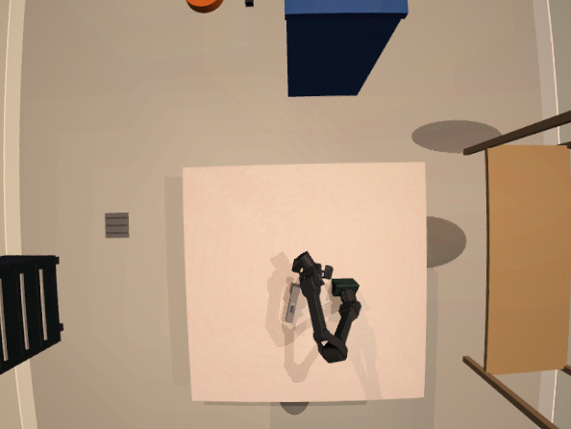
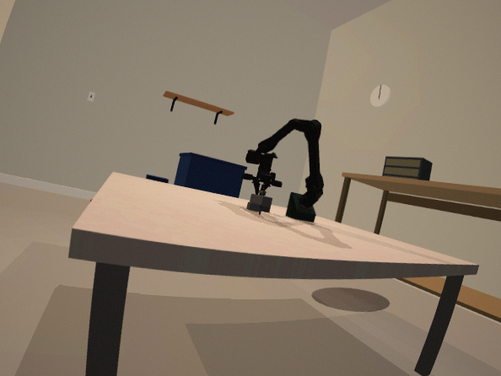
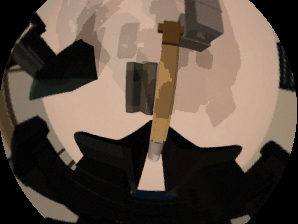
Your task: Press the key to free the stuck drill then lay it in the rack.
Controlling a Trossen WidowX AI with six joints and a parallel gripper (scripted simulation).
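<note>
My gripper (image 3: 156,123) (image 2: 261,191) points down and is shut on a gold bar with a brown collar at one end and a grey tip at the other, which looks like the drill (image 3: 165,90). In the wrist view the bar runs up from between the fingers. A grey slotted block (image 3: 204,22) (image 1: 288,315) (image 2: 261,201) stands on the table. In the wrist view the collar shows right beside its corner; whether they touch I cannot tell. A dark grooved rack (image 3: 132,87) lies left of the bar. The key cannot be made out clearly.
The arm's dark green base (image 1: 345,286) (image 2: 297,207) stands on the pale table (image 1: 240,216) (image 2: 169,219), on the rack's side of the bar. A blue cabinet (image 1: 343,53) (image 2: 208,174) and a wooden bench (image 1: 526,260) stand off the table.
</note>
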